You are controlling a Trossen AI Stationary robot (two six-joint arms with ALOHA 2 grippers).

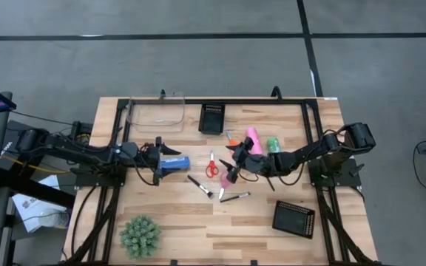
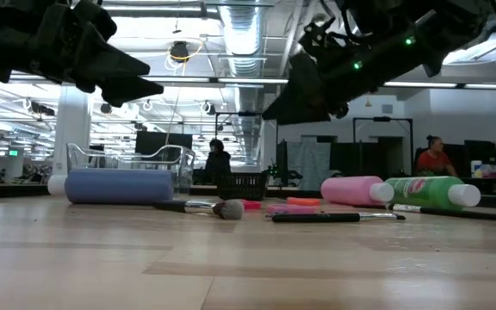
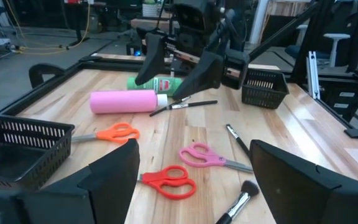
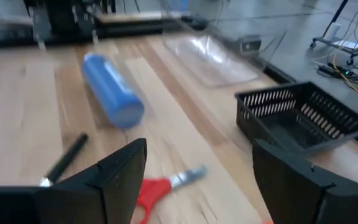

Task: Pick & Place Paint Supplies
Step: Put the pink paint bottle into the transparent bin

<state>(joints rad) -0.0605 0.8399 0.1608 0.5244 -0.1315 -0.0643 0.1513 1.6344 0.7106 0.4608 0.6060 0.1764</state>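
The blue bottle (image 1: 176,162) lies on its side on the table, just in front of my left gripper (image 1: 161,158), which hangs open above it (image 2: 102,73) and holds nothing. My right gripper (image 1: 234,167) hovers open over the table's middle, above the red scissors (image 4: 153,190) and the pink scissors (image 3: 202,155). The pink bottle (image 1: 253,137) and the green bottle (image 1: 273,144) lie side by side behind it, beside the orange scissors (image 3: 112,132). Dark-handled brushes (image 1: 200,185) (image 1: 234,197) lie nearer the front.
A black mesh tray (image 1: 212,118) stands at the far middle and another (image 1: 294,219) at the near right. A clear container (image 1: 156,111) stands at the far left, a spiky green plant (image 1: 140,236) at the near left. People sit in the room behind.
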